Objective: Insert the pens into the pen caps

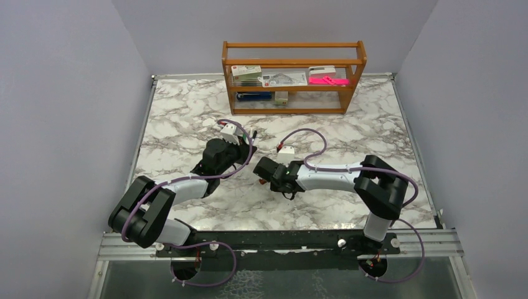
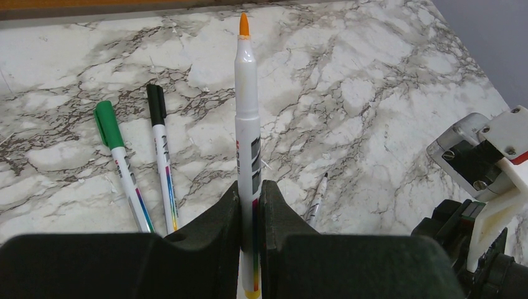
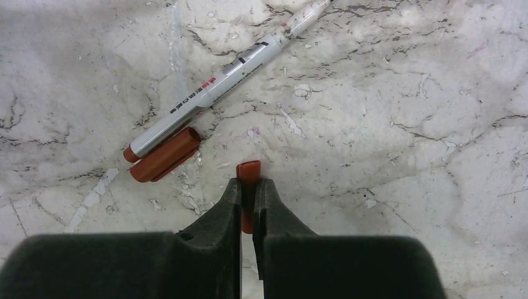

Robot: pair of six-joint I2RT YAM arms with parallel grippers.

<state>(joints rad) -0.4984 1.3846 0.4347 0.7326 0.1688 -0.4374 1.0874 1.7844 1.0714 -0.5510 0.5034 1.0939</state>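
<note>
Left claw [image 2: 249, 198] is clamped on a pen [image 2: 246, 93], its orange tip jutting straight ahead. Right claw [image 3: 248, 194], just right and nearer, pinches a red-brown cap [image 3: 248, 169] lengthwise. Their axes likely need aligning.

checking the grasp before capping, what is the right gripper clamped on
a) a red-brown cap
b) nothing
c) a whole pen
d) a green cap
A: in the right wrist view the right gripper is shut on a red-brown cap, whose end pokes out past the fingertips.
</note>
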